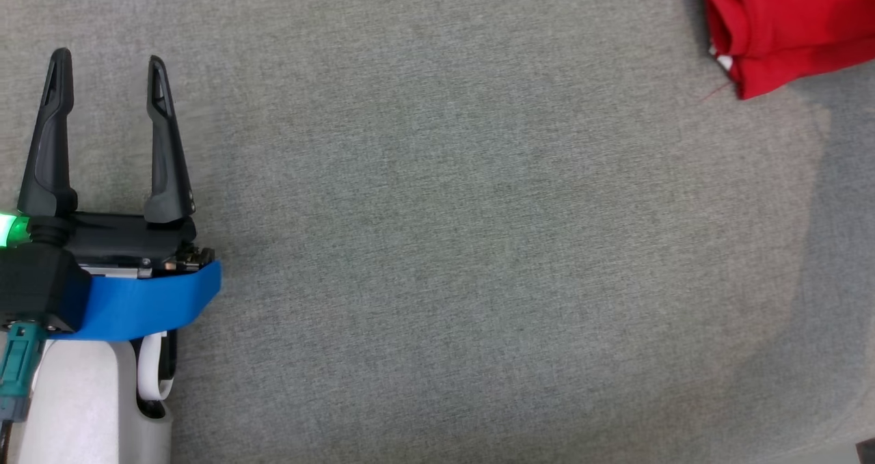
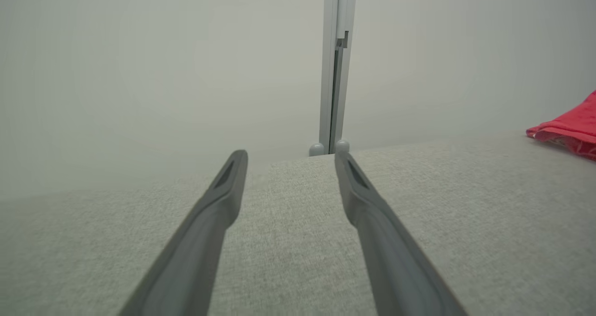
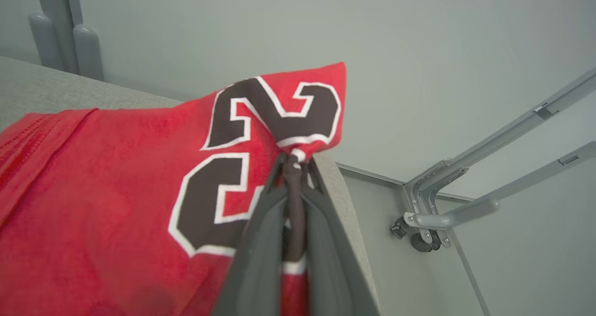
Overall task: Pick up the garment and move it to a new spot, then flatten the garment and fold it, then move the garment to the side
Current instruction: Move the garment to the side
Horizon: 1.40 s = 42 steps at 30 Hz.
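The garment (image 1: 786, 23) is a red jersey with dark, white-edged numbers, lying at the far right of the grey table top. In the right wrist view my right gripper (image 3: 293, 162) is shut on a pinched fold of the garment (image 3: 116, 190) at the table's right edge, the cloth bunched between its fingers. My left gripper (image 1: 108, 57) stands open at the near left, well away from the garment, with nothing between its fingers. The left wrist view has the open left gripper (image 2: 291, 155) over bare table and a corner of the garment (image 2: 565, 130) at the far right.
The grey fabric table top (image 1: 444, 245) spreads wide between the two grippers. A pale wall with an upright metal post (image 2: 336, 64) stands behind the table. Beyond the table's right edge, a grey metal frame with a castor (image 3: 426, 234) sits on the floor.
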Motion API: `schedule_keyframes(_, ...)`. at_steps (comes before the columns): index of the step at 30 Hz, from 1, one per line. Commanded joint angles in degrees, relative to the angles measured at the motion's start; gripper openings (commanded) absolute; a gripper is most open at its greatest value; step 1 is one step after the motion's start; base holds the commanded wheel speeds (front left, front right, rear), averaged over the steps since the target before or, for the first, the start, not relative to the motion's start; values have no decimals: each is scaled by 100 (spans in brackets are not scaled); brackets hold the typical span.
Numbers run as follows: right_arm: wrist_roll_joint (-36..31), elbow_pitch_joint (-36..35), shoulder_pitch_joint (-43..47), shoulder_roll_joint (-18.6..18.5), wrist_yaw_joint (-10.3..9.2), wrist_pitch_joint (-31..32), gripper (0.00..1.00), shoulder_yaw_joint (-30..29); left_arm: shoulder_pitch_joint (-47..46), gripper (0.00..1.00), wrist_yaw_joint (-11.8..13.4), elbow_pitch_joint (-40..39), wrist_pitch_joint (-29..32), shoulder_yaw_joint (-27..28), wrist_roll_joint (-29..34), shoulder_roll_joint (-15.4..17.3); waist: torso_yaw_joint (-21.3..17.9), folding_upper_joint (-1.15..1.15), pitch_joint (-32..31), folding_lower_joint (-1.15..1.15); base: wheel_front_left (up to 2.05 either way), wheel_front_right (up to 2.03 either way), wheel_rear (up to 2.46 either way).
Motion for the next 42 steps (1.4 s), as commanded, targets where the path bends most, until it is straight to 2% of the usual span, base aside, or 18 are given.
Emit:
schedule_keyframes(1,-19,184,-186,-154,-1,28,0,66,-107,100,13,-33,-36,-11,-37,21,57,-1,55,0,0,0,0)
schedule_keyframes(7,-70,756,-502,-402,-1,-55,0,198,-152,100,30,-10,-70,-39,-46,19,185,-1,121,0,0,0,0)
schedule_keyframes(10,-149,965,-658,-347,-1,-156,0,287,-146,100,49,-8,-91,-23,-68,51,214,-1,136,0,0,0,0)
schedule_keyframes(11,-195,1014,-718,-328,-1,-199,32,310,-142,100,52,-8,-93,-12,-78,59,215,-1,140,0,0,0,0)
schedule_keyframes(12,-219,1077,-771,-298,-1,-218,100,324,-137,100,56,-9,-95,-3,-86,68,213,-1,143,0,0,0,0)
schedule_keyframes(21,-512,1617,-1090,-197,-1,-520,100,361,-113,100,80,120,-140,-51,-169,22,288,-1,-14,0,0,0,0)
schedule_keyframes(26,-573,1542,-831,25,-1,-656,100,236,32,100,106,322,-214,-22,-288,-55,361,-1,-385,0,0,0,0)
schedule_keyframes(28,-588,1347,-671,185,-1,-675,100,207,129,100,120,412,-238,6,-335,-65,375,-1,-582,0,0,0,0)
schedule_keyframes(37,-469,-406,716,883,-1,-680,100,68,695,100,170,772,-297,83,-493,-197,458,-1,-1578,0,0,0,0)
schedule_keyframes(42,-345,-969,1539,1316,0,-681,100,-110,1066,100,197,905,-300,115,-541,-289,498,-1,-2133,0,0,0,0)
